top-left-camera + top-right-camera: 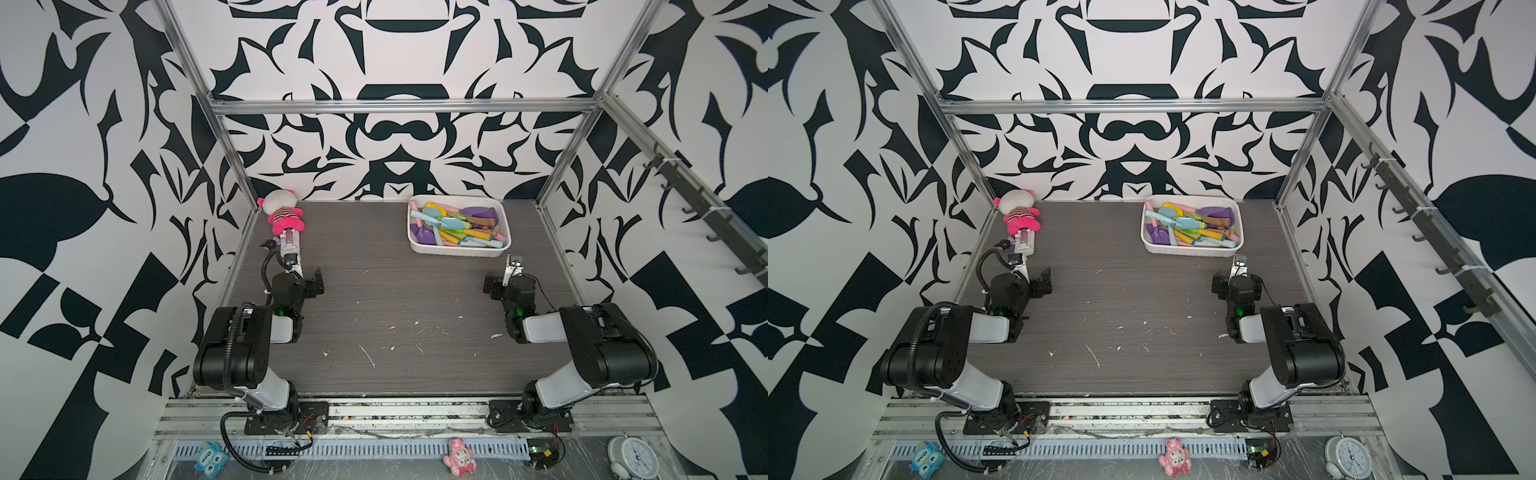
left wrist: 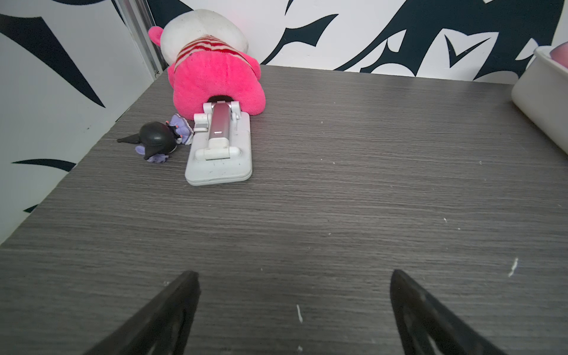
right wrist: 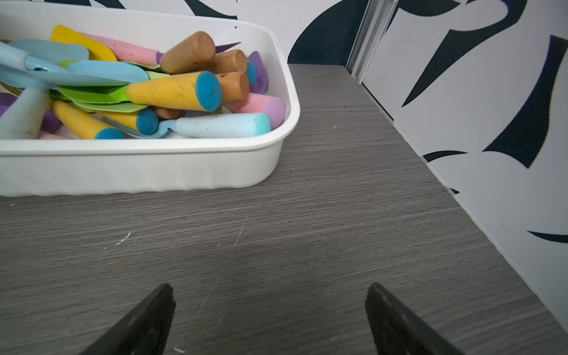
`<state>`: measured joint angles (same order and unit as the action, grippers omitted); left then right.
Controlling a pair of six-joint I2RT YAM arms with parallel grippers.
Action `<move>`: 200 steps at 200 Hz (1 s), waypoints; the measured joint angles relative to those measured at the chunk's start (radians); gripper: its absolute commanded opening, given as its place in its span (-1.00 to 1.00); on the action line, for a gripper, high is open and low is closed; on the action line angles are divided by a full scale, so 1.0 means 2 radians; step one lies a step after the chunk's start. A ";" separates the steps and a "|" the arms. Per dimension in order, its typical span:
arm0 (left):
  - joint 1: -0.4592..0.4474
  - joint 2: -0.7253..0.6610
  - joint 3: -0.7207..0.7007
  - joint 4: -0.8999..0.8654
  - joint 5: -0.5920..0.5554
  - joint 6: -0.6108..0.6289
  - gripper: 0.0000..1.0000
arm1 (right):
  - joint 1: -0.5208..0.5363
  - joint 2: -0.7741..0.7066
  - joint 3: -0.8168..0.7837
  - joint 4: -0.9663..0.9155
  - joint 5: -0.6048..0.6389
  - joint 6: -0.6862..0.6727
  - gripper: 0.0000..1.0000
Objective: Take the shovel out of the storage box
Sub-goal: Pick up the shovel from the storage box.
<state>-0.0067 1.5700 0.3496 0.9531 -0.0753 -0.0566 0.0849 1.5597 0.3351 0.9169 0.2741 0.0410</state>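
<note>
Right end effector (jaws apart) near storage box of shovels

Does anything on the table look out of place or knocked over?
Yes. The small black-and-purple figurine seems toppled on its side beside the white folding stand, whose far end is tucked under the pink-and-white plush toy. White flecks litter the grey wood-grain table.

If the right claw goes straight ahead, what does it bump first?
Probably the near corner of the shallow white plastic storage box. The open right claw points about there, but it might only graze past.
</note>
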 measured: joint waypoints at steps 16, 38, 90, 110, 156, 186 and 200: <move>0.000 0.000 0.000 0.000 0.000 0.000 0.99 | 0.000 0.000 0.000 0.000 0.000 0.000 1.00; 0.000 0.000 0.000 0.000 0.000 0.000 0.99 | 0.000 0.000 0.000 0.000 -0.002 -0.002 0.93; 0.000 -0.142 0.017 -0.136 0.003 -0.008 0.98 | 0.009 -0.106 0.011 -0.122 0.009 0.007 0.90; 0.000 -0.236 0.068 -0.238 0.005 -0.031 0.99 | 0.013 -0.186 0.040 -0.210 0.010 0.029 0.88; 0.000 -0.377 0.186 -0.459 0.041 -0.115 0.98 | 0.014 -0.310 0.154 -0.458 -0.028 0.107 0.98; -0.002 -0.407 0.241 -0.582 0.083 -0.153 0.98 | 0.015 -0.335 0.226 -0.596 -0.093 0.155 0.99; -0.004 -0.410 0.261 -0.626 0.103 -0.162 0.99 | 0.016 -0.336 0.249 -0.648 -0.122 0.176 0.99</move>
<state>-0.0151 0.7498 0.8722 -0.2993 0.1310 -0.3801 0.1162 0.8886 0.8341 -0.3786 0.0307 0.3935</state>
